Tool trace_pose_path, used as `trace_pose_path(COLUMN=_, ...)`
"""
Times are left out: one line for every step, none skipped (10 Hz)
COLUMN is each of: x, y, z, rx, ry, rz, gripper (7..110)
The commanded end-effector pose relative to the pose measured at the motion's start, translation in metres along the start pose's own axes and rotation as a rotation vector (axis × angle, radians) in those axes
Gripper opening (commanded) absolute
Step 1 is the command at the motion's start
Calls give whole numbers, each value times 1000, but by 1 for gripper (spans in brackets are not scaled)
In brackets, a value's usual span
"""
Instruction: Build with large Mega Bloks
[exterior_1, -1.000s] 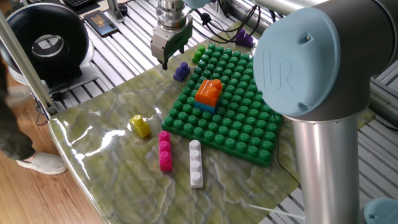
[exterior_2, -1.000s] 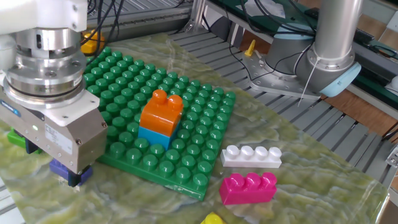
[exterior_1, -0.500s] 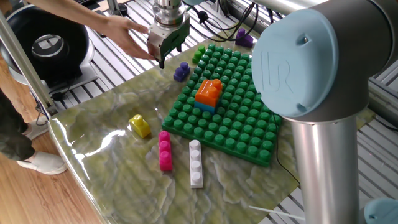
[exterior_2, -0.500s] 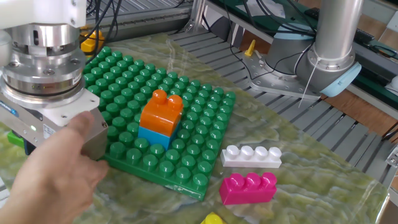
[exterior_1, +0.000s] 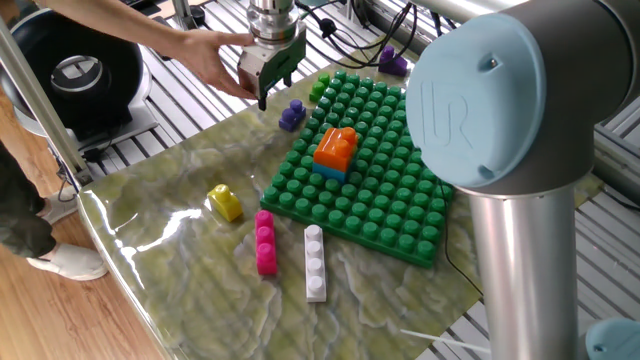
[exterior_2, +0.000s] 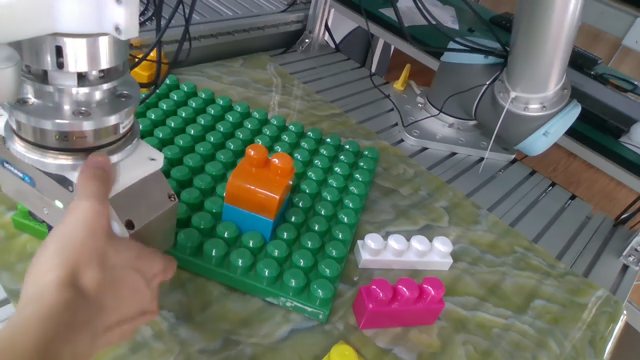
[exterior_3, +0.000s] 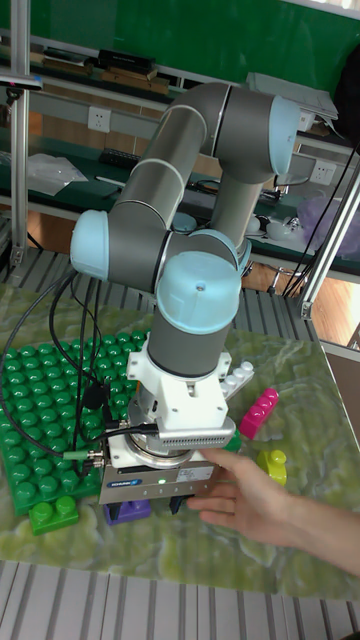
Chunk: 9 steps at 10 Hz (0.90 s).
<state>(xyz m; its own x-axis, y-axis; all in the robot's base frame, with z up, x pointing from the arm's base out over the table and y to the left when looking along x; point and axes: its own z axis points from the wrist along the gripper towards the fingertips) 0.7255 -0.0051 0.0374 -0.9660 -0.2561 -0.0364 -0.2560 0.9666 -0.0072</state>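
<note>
Hovering just above the small purple plastic studded brick (exterior_1: 291, 114), the metal two-finger pincer (exterior_1: 266, 92), its opening indiscernible, is gripped by a person's hand (exterior_2: 85, 285), probably guiding it.

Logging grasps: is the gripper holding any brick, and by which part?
Nothing: the gripper hangs above the small purple brick without touching it. A person's hand rests on its body.

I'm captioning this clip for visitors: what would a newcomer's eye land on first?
A person's hand gripping the robot's pincer at the baseplate's edge, just above a small purple brick. Next, the orange brick stacked on a light blue one mid green baseplate, with pink and white bricks loose beside it.
</note>
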Motion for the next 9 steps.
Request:
trace_pose_path(x=2, y=-1, z=1, rx=-10, ry=-3, rz=-5, gripper=22)
trace_pose_path(x=0, y=1, z=-1, rx=-10, ry=-3, rz=-4, gripper=22)
trace_pose_path(x=-1, y=3, z=-2, rx=-15, ry=-3, rz=-8, gripper=22)
trace_pose_path(x=1, y=-1, z=-2, rx=-2, ry=3, rz=-15, gripper=22)
trace_pose_path(x=4, y=-7, z=-4, rx=14, ry=7, rz=-14, gripper=22)
trace_pose_path(x=3, y=-8, z=-8, rx=34, ry=12, rz=-6, gripper=22)
trace_pose_path(x=0, y=-3, z=-13, rx=31, ry=16, rz=-5, gripper=22)
trace_pose_path(x=-2, y=6, z=-18, rx=8, ry=13, rz=-6, gripper=22)
trace_pose_path(x=-3, y=7, z=-21, rx=9, ry=15, rz=-6, gripper=22)
